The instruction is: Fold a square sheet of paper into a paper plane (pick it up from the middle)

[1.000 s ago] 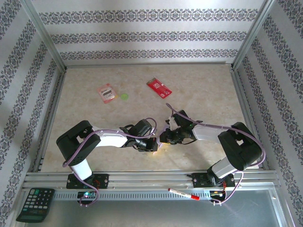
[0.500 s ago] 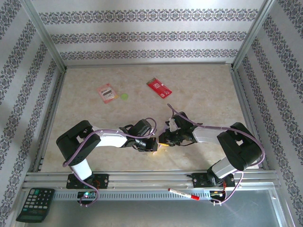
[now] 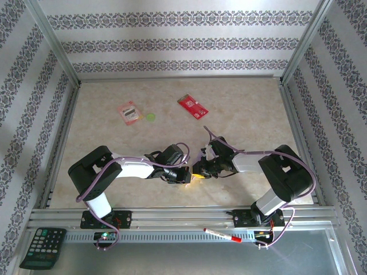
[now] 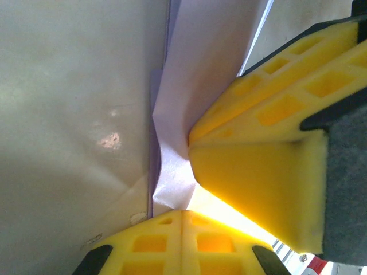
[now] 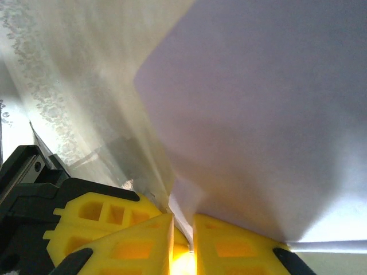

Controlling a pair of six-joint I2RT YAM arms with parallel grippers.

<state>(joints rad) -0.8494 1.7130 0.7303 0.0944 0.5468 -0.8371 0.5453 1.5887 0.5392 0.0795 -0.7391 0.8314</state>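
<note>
Lilac paper [image 4: 195,69] sits at the near middle of the table [image 3: 114,143], between both arms. The left gripper [image 4: 182,213] is closed on its edge, and the right gripper [image 5: 182,223] is partly open at the paper just beside. I think the crease needs slow, even pressure, without any pulling apart.
</note>
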